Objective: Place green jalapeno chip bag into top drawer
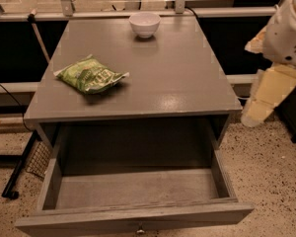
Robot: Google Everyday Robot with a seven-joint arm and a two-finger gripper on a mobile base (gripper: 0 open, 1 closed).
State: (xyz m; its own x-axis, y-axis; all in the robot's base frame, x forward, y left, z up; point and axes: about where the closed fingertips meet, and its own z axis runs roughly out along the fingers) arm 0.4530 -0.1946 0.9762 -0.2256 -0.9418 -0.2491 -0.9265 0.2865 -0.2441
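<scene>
Bag (91, 74) by the table's (187, 78) left edge, bowl (144, 23) at the back edge, drawer (138, 217) pulled out, pincer (255, 111) hanging off the right edge.

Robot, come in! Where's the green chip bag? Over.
Gripper out right of table. Green jalapeno chip bag on table, left side. Top drawer open. White bowl at back, not blocking.

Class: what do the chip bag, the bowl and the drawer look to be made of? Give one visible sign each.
Chip bag: probably foil or plastic film, crinkled and shiny. Bowl: likely glazed ceramic, smooth white. Drawer: seemingly grey-painted wood, faint grain. The gripper hangs right of the table.
</scene>
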